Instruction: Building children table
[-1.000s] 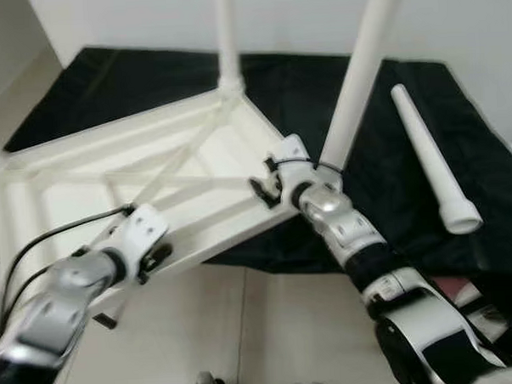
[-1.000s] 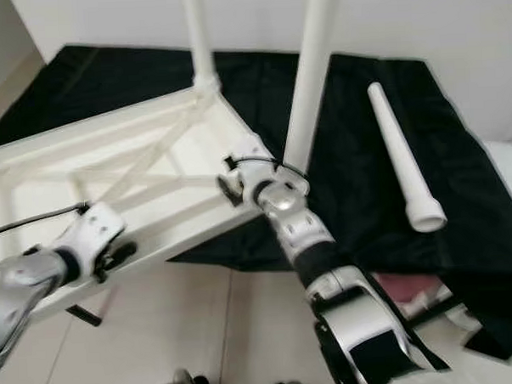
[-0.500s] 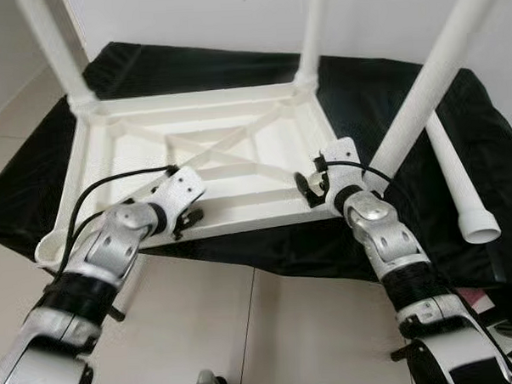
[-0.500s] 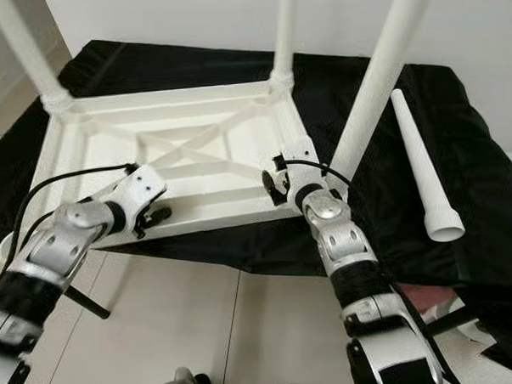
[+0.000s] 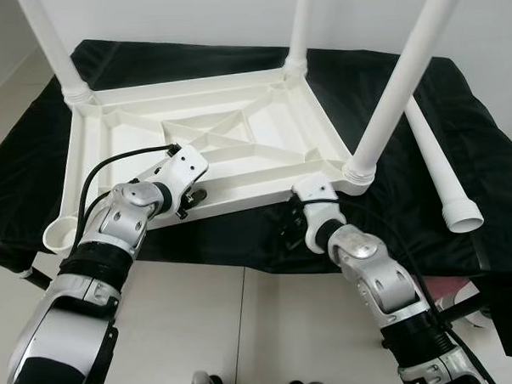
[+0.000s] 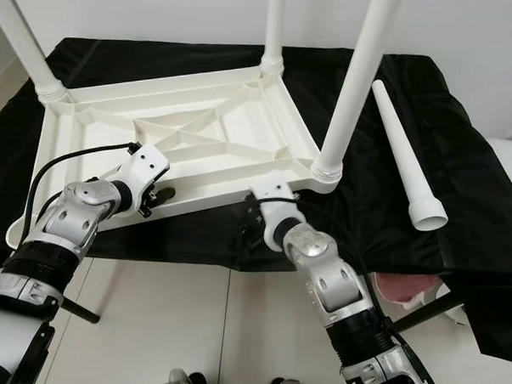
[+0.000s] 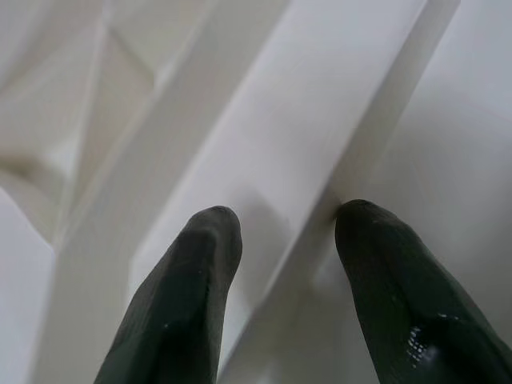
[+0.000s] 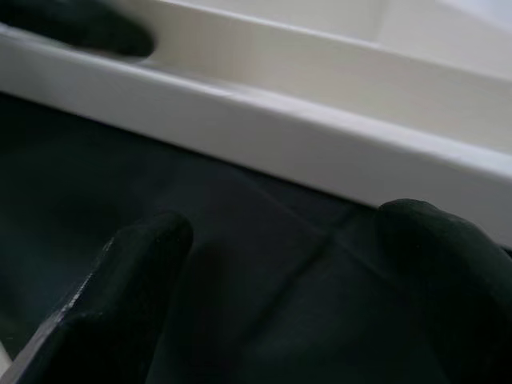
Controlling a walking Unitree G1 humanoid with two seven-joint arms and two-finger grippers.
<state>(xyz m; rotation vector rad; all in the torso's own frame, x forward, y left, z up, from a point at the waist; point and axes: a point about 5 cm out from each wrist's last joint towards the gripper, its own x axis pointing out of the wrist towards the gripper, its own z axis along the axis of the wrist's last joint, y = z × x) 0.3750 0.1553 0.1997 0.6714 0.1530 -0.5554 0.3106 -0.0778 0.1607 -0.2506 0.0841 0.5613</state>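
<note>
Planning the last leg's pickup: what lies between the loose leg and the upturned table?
Bare black cloth separates the loose leg from the upturned table, seen in both eye views.

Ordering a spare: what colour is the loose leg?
White, loose leg, clearest in the right eye view.

No readable text, labels, brands or numbers anywhere in the frames – white table underside, its legs, black cloth and robot arms all carry no legible markings
</note>
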